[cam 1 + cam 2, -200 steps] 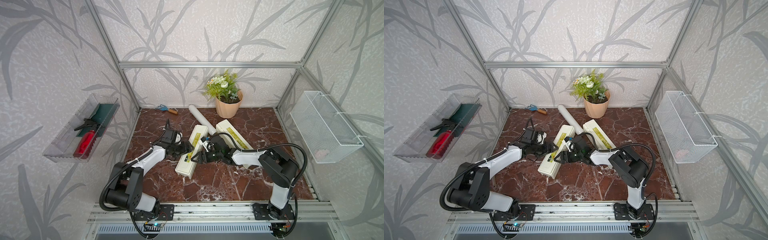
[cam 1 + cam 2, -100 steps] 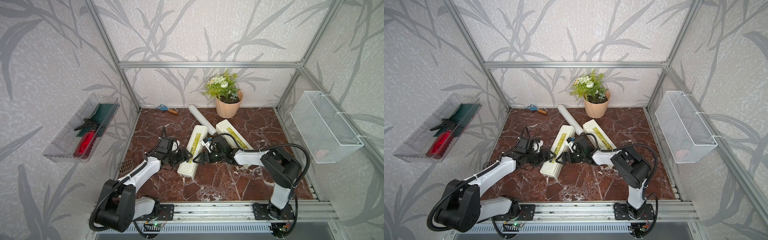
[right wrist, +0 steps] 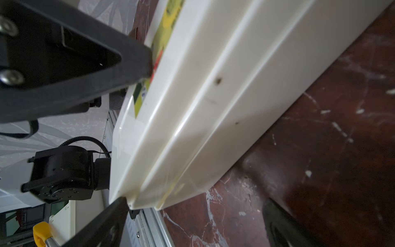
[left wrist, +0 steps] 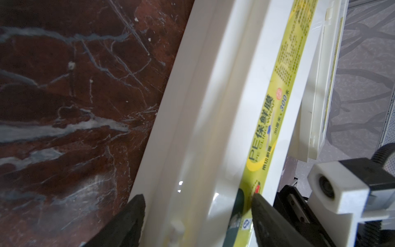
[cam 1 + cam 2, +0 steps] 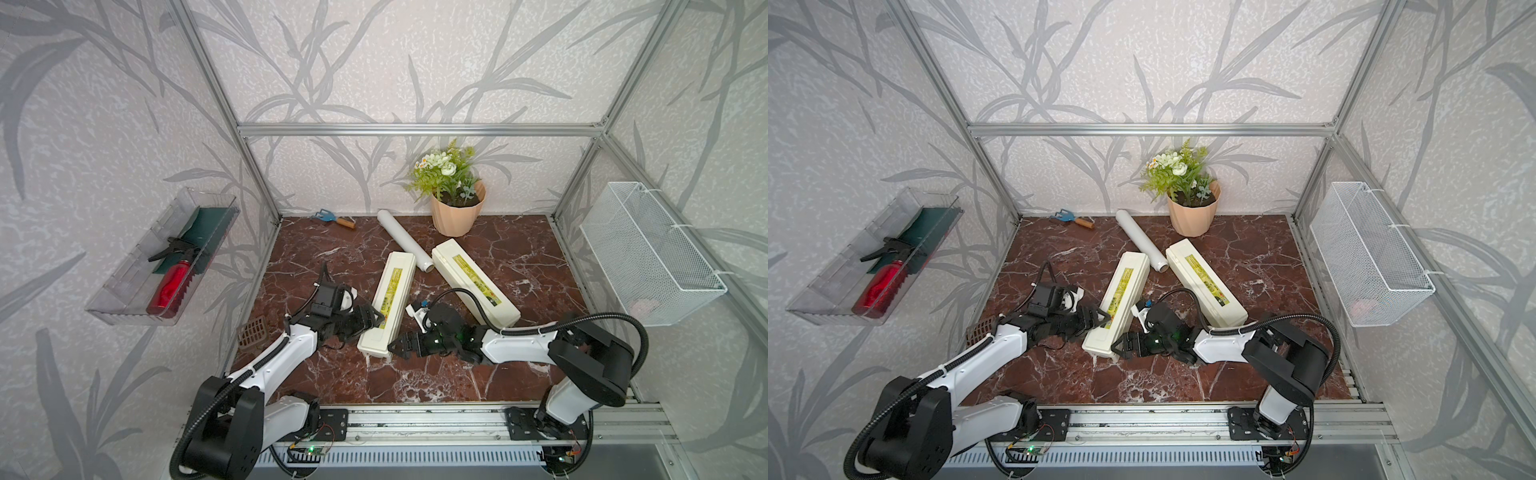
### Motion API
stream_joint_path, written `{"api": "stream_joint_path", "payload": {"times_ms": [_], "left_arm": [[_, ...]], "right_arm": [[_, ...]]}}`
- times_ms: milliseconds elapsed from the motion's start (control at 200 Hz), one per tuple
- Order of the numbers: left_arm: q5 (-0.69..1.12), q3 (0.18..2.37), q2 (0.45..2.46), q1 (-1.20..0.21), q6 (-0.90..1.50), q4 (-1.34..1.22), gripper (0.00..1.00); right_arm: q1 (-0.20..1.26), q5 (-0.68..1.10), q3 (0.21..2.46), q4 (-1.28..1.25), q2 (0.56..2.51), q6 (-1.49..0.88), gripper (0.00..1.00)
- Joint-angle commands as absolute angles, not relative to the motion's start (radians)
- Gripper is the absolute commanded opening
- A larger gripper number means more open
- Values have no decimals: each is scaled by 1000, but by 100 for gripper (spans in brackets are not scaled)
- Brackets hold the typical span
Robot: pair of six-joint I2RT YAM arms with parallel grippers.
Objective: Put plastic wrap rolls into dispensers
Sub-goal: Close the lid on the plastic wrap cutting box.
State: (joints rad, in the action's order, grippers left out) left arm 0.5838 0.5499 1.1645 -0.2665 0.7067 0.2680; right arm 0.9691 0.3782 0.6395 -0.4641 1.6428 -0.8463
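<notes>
left gripper (image 5: 374,321) and right gripper (image 5: 395,347) sit spread wide at the front end of the closed dispenser (image 5: 390,299), one roll (image 5: 401,240) lying loose behind it next to the other dispenser (image 5: 473,282)

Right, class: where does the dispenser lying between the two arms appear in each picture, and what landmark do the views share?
In a top view: the dispenser lies at centre, slanted, its far end beside the plastic wrap roll.
In a top view: the dispenser likewise at centre.
Left wrist: the dispenser fills the middle, close up.
Right wrist: the dispenser crosses the picture diagonally.
Shared landmark: its yellow-green label.
</notes>
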Motion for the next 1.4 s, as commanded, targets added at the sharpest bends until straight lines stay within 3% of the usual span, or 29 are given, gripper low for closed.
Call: {"api": "stream_joint_path", "payload": {"times_ms": [0,160,365,765,960,1395], "left_arm": [[589,522,1180,-268,723,294,77],[612,520,1190,-268,717,296,75],[625,517,1172,-268,725,302,73],[673,502,1186,-270,749,265,70],[674,502,1193,-270,741,269,70],[683,486,1191,-270,740,270,70]], "right_arm": [[991,310,605,-656,1679,-931,97],[1015,286,626,-841,1753,-968,96],[1045,250,639,-869,1756,-980,95],[1029,185,616,-690,1592,-933,98],[1029,234,675,-589,1617,-922,98],[1048,258,671,-732,1700,-1042,91]]}}
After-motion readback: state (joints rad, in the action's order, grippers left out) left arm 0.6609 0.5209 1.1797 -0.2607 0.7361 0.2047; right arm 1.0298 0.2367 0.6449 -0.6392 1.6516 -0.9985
